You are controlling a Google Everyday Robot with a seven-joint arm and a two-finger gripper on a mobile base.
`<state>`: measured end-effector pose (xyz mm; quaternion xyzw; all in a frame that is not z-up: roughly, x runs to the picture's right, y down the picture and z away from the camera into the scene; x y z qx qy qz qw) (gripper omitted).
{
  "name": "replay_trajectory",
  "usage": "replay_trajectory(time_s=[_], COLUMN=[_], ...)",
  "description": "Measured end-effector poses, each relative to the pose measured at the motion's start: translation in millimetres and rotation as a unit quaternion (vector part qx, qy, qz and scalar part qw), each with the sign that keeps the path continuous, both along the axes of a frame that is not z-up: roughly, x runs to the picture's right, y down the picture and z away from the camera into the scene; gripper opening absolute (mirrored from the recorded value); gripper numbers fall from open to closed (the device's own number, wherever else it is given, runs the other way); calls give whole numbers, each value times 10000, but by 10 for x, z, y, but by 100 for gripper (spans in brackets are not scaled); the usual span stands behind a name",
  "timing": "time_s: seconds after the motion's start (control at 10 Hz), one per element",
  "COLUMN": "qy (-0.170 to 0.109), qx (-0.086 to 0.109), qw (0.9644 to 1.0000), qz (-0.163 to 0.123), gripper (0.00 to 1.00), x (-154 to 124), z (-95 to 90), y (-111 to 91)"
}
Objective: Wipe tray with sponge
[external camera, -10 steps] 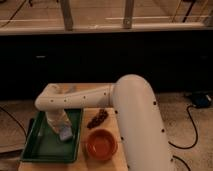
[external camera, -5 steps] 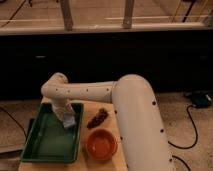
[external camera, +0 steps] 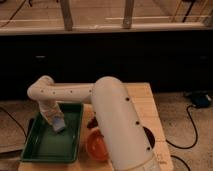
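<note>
— Where is the sponge [external camera: 59, 126] lying?
— It is lying inside the tray [external camera: 47, 146], toward its far side, right at the gripper [external camera: 55, 121]; whether the gripper is clamping it, I cannot tell.
— And the surroundings?
— The tray is resting at the left of a wooden tabletop [external camera: 142, 97]; an orange bowl [external camera: 95, 146] is sitting just right.

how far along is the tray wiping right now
Done: the sponge is at the gripper, down inside the tray, in its far middle part. In hand: the wiping itself, with the sponge seemingly against the tray floor. Left: the near and left floor, where the sponge is not. No dirt shows, so cleanliness cannot be judged.
</note>
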<state>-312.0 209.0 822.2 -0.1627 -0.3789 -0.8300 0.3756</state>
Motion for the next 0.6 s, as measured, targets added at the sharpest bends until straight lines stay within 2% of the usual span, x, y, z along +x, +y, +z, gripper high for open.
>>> replay_trajectory(time_s=[0.1, 0.3, 0.6], qy=[-81, -62, 142], qx=[-40, -26, 160], qw=[9998, 9996, 9998], qz=[-199, -277, -51], gripper=[0, 0, 0], x=[3, 167, 611], z=[-125, -252, -298], y=[167, 271, 136])
